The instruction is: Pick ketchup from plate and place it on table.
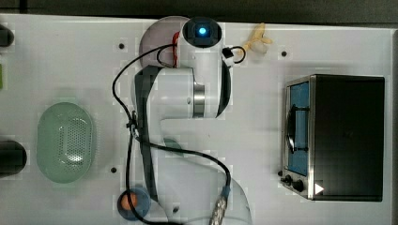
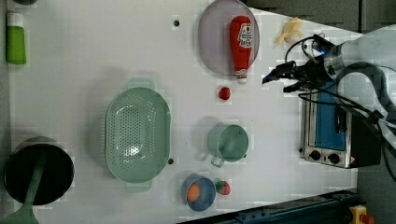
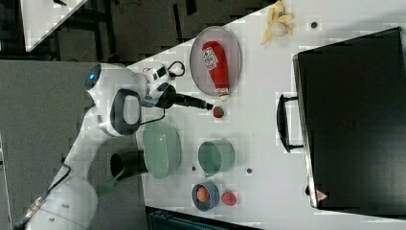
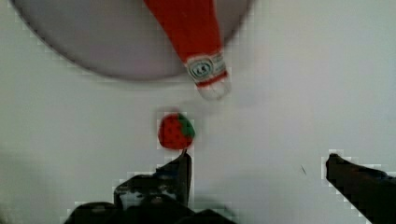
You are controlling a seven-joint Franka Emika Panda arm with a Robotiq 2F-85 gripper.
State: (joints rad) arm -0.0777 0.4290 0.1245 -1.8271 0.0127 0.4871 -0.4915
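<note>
Seen from the wrist view, the gripper (image 4: pixel 259 163) hangs with its jaws spread wide and nothing between them. Just beyond the fingertips a strawberry (image 4: pixel 176 131) lies on the table (image 4: pixel 303 70), and past that sits the ketchup (image 4: pixel 196 32). It lies flat on the plate (image 4: pixel 84 42), with its white cap poking over the rim onto the tabletop side.

So the pick has not begun. In the left view the gripper (image 2: pixel 280 80) is off to the left view's right of the plate (image 2: pixel 212 42), apart from the ketchup (image 2: pixel 241 44). The right view agrees: the gripper (image 3: pixel 206 104) points toward the strawberry (image 3: pixel 218 112), below the plate (image 3: pixel 201 62) and clear of the ketchup (image 3: pixel 216 64). By my reading everything remains: reaching over the bottle, closing on it, lifting it and setting it on the table.

In the wrist view the bottle's upper body and much of the plate run out of frame. In the top view the arm covers only the right part of the plate (image 1: pixel 152 40), and a large left part of it shows beside the wrist. How high the fingertips hang above the table is hard to judge from any view.
</note>
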